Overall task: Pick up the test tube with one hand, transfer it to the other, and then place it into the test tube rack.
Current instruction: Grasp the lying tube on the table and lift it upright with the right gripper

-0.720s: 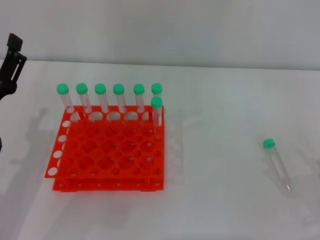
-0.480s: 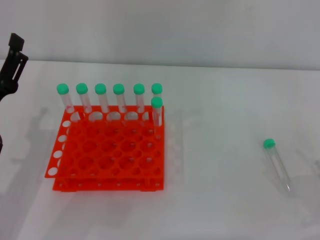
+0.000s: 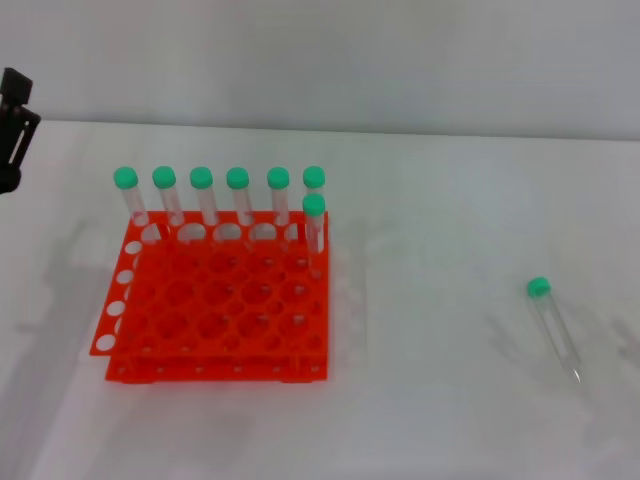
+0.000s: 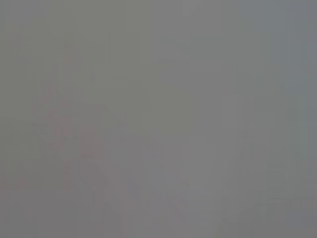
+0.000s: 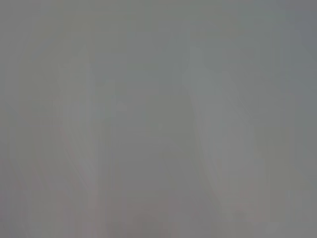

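Lying at four o'clock, the test tube (image 3: 553, 327) was seen well apart from the rack (image 3: 215, 305); the left gripper (image 3: 14, 130) sat at ten o'clock, finger spread perhaps indiscernible.

white table (image 3: 440, 200), test tube rack (image 3: 215, 305), test tube (image 3: 553, 327)

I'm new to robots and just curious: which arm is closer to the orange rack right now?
Left. The left gripper sits at the table's far left edge, beyond the test tube rack. The right gripper isn't in view at all.
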